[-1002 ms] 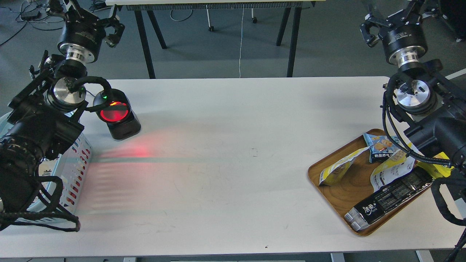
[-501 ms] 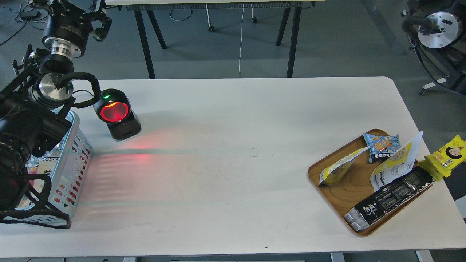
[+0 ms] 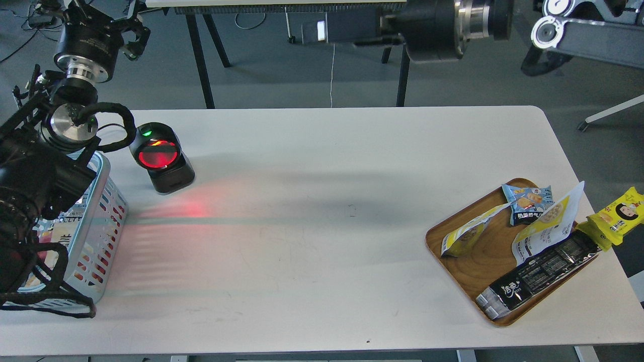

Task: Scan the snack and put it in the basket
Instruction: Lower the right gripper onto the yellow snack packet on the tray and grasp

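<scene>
White desk (image 3: 322, 226): the snack (image 3: 463, 237), a small pouch with a yellow lower front, is laid on its side at the left of the wooden tray (image 3: 483, 271), touched by neither arm. Beside it on the tray are seen a blue packet (image 3: 527, 203), a longer white pouch (image 3: 548, 223) and a black packet (image 3: 538, 275); a yellow packet (image 3: 618, 217) lies just off the tray. The basket (image 3: 98, 226) is placed at the desk's left edge, the scanner (image 3: 161, 157) near it, glowing red. Left gripper (image 3: 132, 35) is held above the floor beyond the desk, jaws apart, empty. Right gripper (image 3: 322, 31) is raised at the top; the state of its jaws cannot be told
</scene>
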Action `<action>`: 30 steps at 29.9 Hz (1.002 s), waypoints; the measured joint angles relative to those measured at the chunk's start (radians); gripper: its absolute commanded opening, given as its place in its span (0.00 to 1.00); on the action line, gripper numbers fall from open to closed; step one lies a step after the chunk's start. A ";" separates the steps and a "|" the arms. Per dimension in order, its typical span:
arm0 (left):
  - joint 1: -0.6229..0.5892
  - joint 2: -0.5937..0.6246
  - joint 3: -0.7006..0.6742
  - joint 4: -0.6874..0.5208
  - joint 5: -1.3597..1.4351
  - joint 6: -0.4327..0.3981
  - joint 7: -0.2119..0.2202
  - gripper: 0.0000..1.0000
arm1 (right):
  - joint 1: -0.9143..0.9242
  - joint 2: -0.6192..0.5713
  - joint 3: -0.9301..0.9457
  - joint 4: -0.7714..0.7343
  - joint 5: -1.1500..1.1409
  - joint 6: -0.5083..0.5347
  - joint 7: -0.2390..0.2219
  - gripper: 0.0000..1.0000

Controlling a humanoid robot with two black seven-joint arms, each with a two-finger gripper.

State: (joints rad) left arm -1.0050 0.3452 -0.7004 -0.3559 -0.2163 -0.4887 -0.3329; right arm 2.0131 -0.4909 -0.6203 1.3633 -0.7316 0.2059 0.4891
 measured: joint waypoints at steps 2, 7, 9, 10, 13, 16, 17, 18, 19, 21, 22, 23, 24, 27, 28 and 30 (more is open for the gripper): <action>-0.003 -0.003 0.001 0.000 0.000 0.000 0.000 1.00 | 0.042 -0.003 -0.068 0.083 -0.125 -0.036 0.000 0.98; -0.008 -0.005 0.001 0.000 0.000 0.000 0.000 1.00 | 0.106 -0.007 -0.205 0.237 -0.386 -0.111 0.000 0.97; -0.008 -0.005 0.001 0.000 0.000 0.000 0.000 1.00 | 0.111 -0.018 -0.244 0.272 -0.488 -0.132 0.000 0.96; -0.008 -0.005 0.001 0.000 0.000 0.000 0.000 1.00 | 0.112 -0.026 -0.257 0.288 -0.537 -0.141 0.000 0.96; -0.006 -0.004 0.001 0.000 0.000 0.000 0.000 1.00 | 0.113 -0.051 -0.305 0.328 -0.674 -0.153 0.000 0.95; -0.005 -0.003 0.001 0.000 0.001 0.000 0.000 1.00 | 0.113 -0.077 -0.349 0.349 -0.830 -0.169 0.000 0.93; -0.005 -0.003 0.001 0.000 0.001 0.000 0.000 1.00 | 0.113 -0.084 -0.361 0.351 -0.871 -0.177 0.000 0.92; -0.005 -0.003 0.001 0.000 0.001 0.000 0.000 1.00 | 0.113 -0.091 -0.374 0.352 -0.916 -0.185 0.000 0.92; -0.005 -0.003 0.001 0.000 0.001 0.000 0.000 1.00 | 0.113 -0.095 -0.388 0.353 -0.952 -0.191 0.000 0.92; -0.004 -0.003 0.001 0.000 0.001 0.000 0.000 1.00 | 0.112 -0.111 -0.421 0.353 -1.029 -0.199 -0.001 0.91; -0.004 -0.003 0.001 0.000 0.001 0.000 0.000 1.00 | 0.109 -0.118 -0.435 0.352 -1.059 -0.201 -0.001 0.91; -0.004 -0.003 0.001 0.000 0.001 0.000 0.000 1.00 | 0.102 -0.126 -0.448 0.351 -1.091 -0.203 0.000 0.91; -0.004 -0.004 0.001 0.000 0.001 0.000 0.000 1.00 | 0.094 -0.134 -0.460 0.349 -1.118 -0.204 -0.001 0.90; -0.004 -0.006 0.001 0.000 0.001 0.000 0.000 1.00 | 0.055 -0.160 -0.477 0.335 -1.172 -0.204 0.000 0.89; -0.004 -0.006 0.001 0.000 0.001 0.000 0.000 1.00 | 0.039 -0.164 -0.479 0.320 -1.179 -0.204 0.000 0.85; -0.004 -0.007 0.001 0.000 0.001 0.000 0.000 1.00 | -0.005 -0.166 -0.480 0.262 -1.187 -0.204 -0.001 0.80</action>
State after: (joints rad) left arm -1.0093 0.3377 -0.6995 -0.3558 -0.2155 -0.4887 -0.3329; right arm 2.0086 -0.6567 -1.1001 1.6257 -1.9183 0.0017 0.4886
